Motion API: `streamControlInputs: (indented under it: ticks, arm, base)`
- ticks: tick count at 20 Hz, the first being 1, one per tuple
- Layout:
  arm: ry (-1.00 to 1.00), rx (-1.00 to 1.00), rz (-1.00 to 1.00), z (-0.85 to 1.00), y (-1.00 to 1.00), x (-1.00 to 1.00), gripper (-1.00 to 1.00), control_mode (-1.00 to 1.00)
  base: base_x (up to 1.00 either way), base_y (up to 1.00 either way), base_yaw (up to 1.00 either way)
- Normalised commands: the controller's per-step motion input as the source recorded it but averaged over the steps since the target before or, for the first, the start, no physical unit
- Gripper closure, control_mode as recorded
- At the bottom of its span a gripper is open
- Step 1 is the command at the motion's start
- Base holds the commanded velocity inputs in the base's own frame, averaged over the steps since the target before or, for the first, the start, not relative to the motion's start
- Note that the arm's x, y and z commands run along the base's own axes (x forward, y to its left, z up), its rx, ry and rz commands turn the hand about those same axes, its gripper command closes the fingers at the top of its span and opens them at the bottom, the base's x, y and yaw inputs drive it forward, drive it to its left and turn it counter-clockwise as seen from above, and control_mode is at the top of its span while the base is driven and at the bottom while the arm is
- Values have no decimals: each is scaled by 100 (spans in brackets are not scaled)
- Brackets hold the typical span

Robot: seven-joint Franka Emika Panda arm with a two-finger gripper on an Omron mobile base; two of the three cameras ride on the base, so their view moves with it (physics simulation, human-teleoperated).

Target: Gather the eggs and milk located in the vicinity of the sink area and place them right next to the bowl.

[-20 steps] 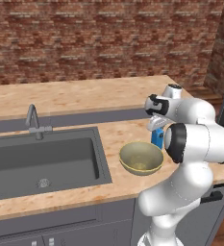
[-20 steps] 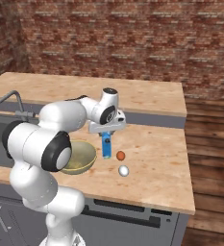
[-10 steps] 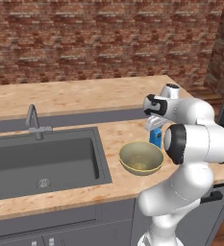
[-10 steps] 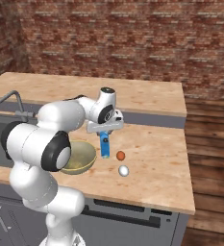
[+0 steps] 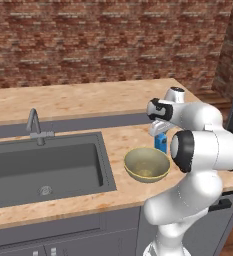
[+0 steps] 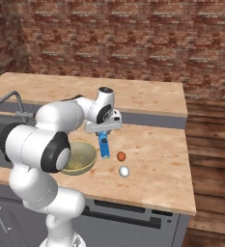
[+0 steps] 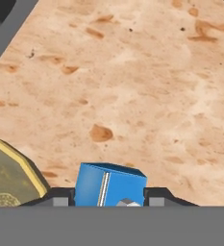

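The milk (image 6: 104, 146), a small blue carton, stands on the counter just right of the olive-yellow bowl (image 6: 80, 157). My gripper (image 6: 103, 132) is down over the carton's top and shut on it. In the hand view the milk (image 7: 111, 185) sits between my two fingertips, with the bowl's rim (image 7: 17, 161) at the lower left. From the left base the milk (image 5: 161, 143) shows behind the bowl (image 5: 147, 164), under the gripper (image 5: 159, 131). One white egg (image 6: 124, 171) lies on the counter right of the carton. The dark sink (image 5: 43, 165) is at the left.
A small orange-brown round thing (image 6: 121, 156) lies between the carton and the egg. The curved grey tap (image 5: 34, 125) stands behind the sink. Bare counter (image 6: 157, 154) stretches right to its edge. A brick wall runs along the back.
The jaws have closed in on the blue carton. The arm has moved a little left with the carton; the bowl and the egg have stayed where they were.
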Motion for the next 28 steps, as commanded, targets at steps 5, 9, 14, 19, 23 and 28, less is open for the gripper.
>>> streamControlInputs:
  ticks: [5, 9, 14, 19, 23, 28]
  arm:
    - [0, 0, 0, 0, 0, -15, 100, -100]
    - [0, 0, 0, 0, 0, -21, 100, -100]
    - [0, 0, 0, 0, 0, -17, 100, -100]
    - [0, 0, 0, 0, 0, -11, 100, -100]
    - [0, 0, 0, 0, 0, -5, 100, -100]
    - [0, 0, 0, 0, 0, -2, 100, -100]
  base:
    - [0, 0, 0]
    - [0, 0, 0]
    - [0, 0, 0]
    - [0, 0, 0]
    - [0, 0, 0]
    - [0, 0, 0]
